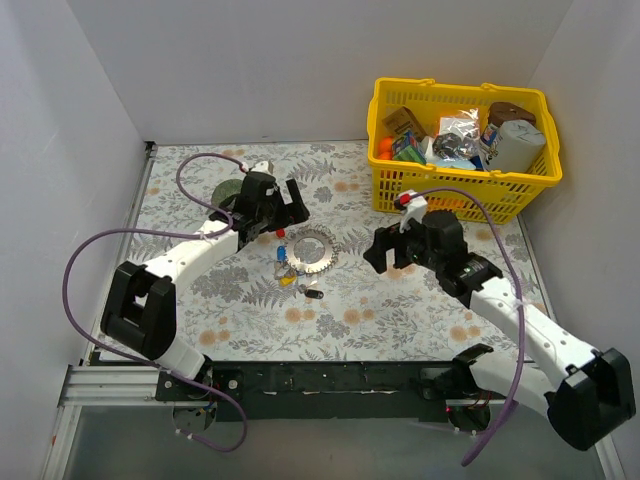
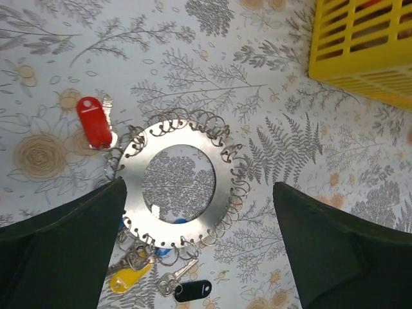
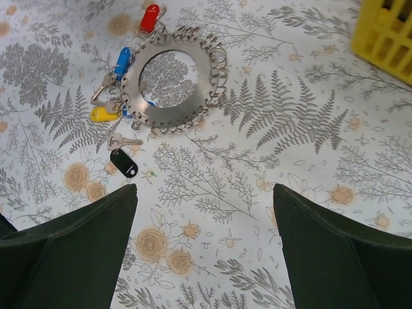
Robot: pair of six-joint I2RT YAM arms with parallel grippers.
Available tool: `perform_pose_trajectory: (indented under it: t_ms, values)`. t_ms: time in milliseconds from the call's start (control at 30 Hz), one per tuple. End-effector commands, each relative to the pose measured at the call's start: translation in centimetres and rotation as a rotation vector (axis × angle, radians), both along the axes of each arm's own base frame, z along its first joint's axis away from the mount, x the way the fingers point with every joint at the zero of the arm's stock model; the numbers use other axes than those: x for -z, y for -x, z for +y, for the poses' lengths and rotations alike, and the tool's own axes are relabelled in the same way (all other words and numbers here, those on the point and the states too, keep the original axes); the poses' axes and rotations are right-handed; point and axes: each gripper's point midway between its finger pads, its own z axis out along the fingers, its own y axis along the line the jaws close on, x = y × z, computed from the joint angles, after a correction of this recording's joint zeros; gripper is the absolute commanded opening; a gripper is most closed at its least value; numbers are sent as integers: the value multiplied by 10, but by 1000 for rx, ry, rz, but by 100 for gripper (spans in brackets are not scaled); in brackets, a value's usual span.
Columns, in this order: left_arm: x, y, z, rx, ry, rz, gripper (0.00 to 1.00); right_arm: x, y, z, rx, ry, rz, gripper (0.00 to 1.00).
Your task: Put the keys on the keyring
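Observation:
The keyring (image 1: 326, 250) is a flat grey metal ring edged with small wire loops, lying mid-table. Around its left rim lie the keys: red head (image 2: 94, 121), blue (image 3: 122, 61) and yellow (image 2: 125, 280) among the loops. The black one (image 2: 192, 290) lies just off the rim. I cannot tell which of them are hooked on. My left gripper (image 2: 198, 187) hangs open right above the keyring (image 2: 222, 187), holding nothing. My right gripper (image 3: 205, 187) is open and empty over bare cloth, to the right of the keyring (image 3: 170, 117).
A yellow basket (image 1: 460, 190) full of assorted items stands at the back right. A dull green round object (image 1: 226, 192) sits behind the left gripper (image 1: 288, 212). White walls close in the floral table cover (image 1: 350, 310) on three sides.

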Motion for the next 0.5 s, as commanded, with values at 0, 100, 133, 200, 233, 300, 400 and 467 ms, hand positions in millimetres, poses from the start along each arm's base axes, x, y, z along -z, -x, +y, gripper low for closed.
perform_pose_trajectory:
  t_ms: [0,100,133,200,233,300,400,467]
  values:
    - [-8,2,42,-128,-27,15,98,-8,-12,32,-48,47,-38,93]
    - [1,3,60,-168,1,44,98,24,-24,55,-77,94,30,91]
    - [3,0,66,-183,4,49,98,29,-26,60,-83,100,41,89]
    - [9,-3,70,-192,-10,61,98,33,-34,72,-97,103,50,86]
    - [16,-6,72,-199,-24,87,98,43,-40,82,-111,105,59,81]
    - [20,-11,74,-213,-36,105,98,37,-52,97,-125,94,52,75]
    - [31,-17,71,-212,-41,138,98,61,-64,116,-148,122,113,68]
    - [36,-23,73,-223,-50,149,98,50,-75,132,-168,94,100,58]
